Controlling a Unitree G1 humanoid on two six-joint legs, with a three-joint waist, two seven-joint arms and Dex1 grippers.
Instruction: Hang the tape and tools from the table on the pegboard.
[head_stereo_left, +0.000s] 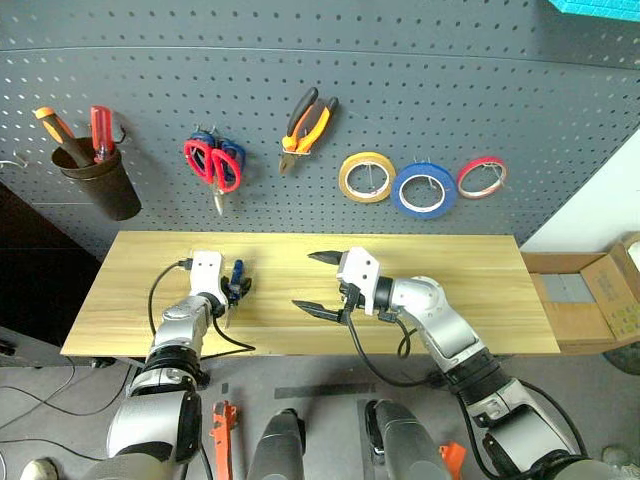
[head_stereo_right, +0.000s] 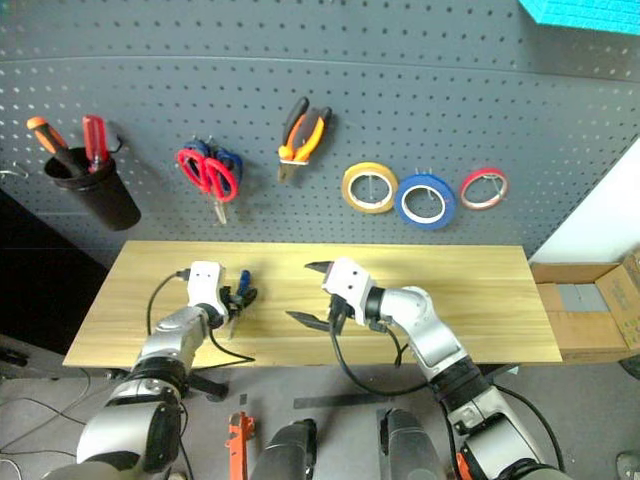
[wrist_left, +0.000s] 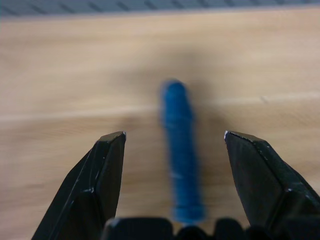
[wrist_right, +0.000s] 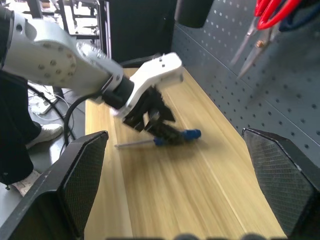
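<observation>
Lying flat on the table (head_stereo_left: 480, 290), near its left end, the blue-handled screwdriver (wrist_left: 180, 160) is bracketed by the spread fingers of the left gripper (head_stereo_left: 238, 287), handle running along the gripper's line. The right gripper (head_stereo_left: 312, 282), fingers wide apart and empty, is seen farther off.

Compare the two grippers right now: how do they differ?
The left gripper straddles the blue-handled screwdriver on the table; the right gripper has nothing between its fingers. The left points toward the pegboard, while the right points sideways toward the left arm. Both are open.
</observation>
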